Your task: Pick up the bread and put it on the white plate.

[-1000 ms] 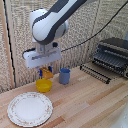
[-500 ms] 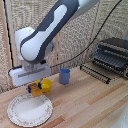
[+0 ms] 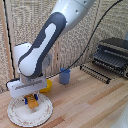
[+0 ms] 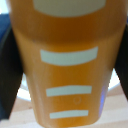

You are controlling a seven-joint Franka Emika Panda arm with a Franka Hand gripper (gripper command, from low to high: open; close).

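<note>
My gripper (image 3: pixel 32 99) is a white block with two short blue-tipped fingers. It is shut on the orange-brown bread (image 3: pixel 33 104) and holds it low over the white plate (image 3: pixel 46 115) with the speckled rim, at the exterior view's lower left. I cannot tell whether the bread touches the plate. In the wrist view the bread (image 4: pixel 67 65) fills the picture, orange with pale stripes, with a dark finger (image 4: pixel 7 75) on each side of it.
A yellow bowl (image 3: pixel 46 86) stands just behind the plate, partly hidden by the gripper. A blue cup (image 3: pixel 64 76) stands further back. A black toaster oven (image 3: pixel 113 52) and a wire rack (image 3: pixel 96 73) are at the exterior view's right. The table is light wood.
The arm has swung toward the exterior view's left and come down, carrying the bread from above the yellow bowl to low over the white plate.
</note>
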